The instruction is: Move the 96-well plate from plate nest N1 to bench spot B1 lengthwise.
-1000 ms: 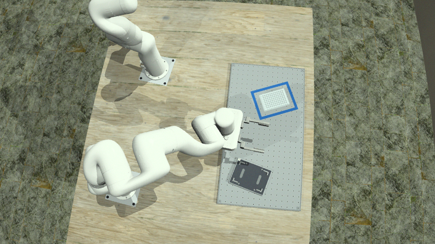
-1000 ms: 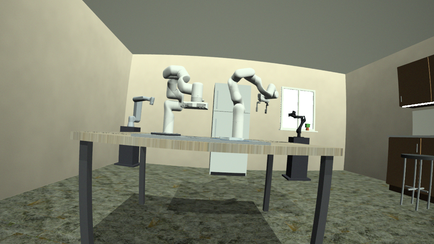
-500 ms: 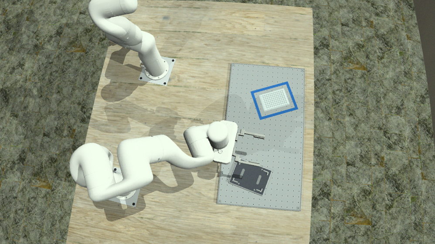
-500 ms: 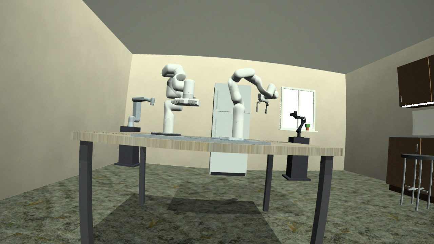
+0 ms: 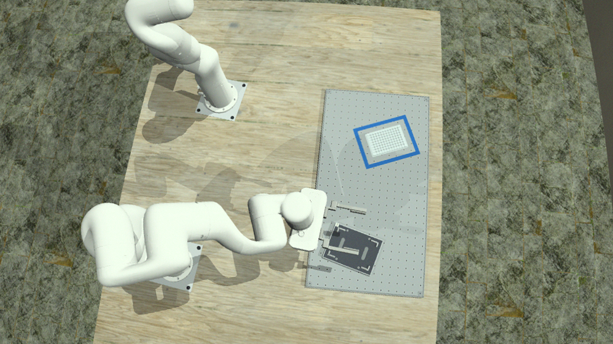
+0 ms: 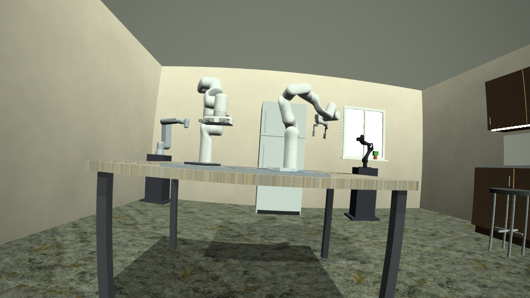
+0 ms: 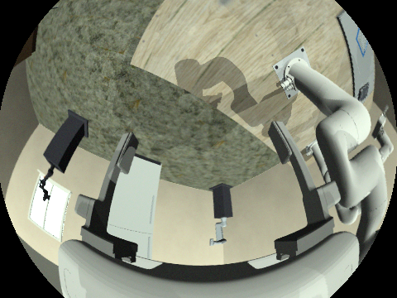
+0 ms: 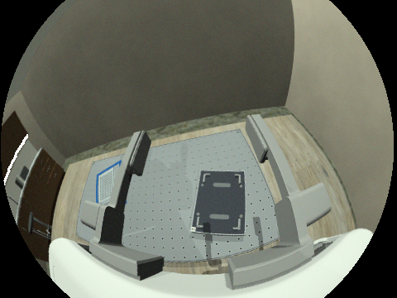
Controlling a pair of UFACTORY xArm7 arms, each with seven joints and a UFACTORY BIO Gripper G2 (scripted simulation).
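Your plate appears white, rectangular and densely welled, lying flat inside the blue outline. Both your left gripper and right gripper stand open, fingers apart.

No lettering, label, brand, number or sign can be read on anything in the four views. The dark plate nest bears pale corner marks and slots but no characters that can be made out, and the small white patch at one of its corners is too small to tell whether anything is written on it. The blue taped outline shows no legible characters on its tape, and none can be read on the white 96-well plate inside it.
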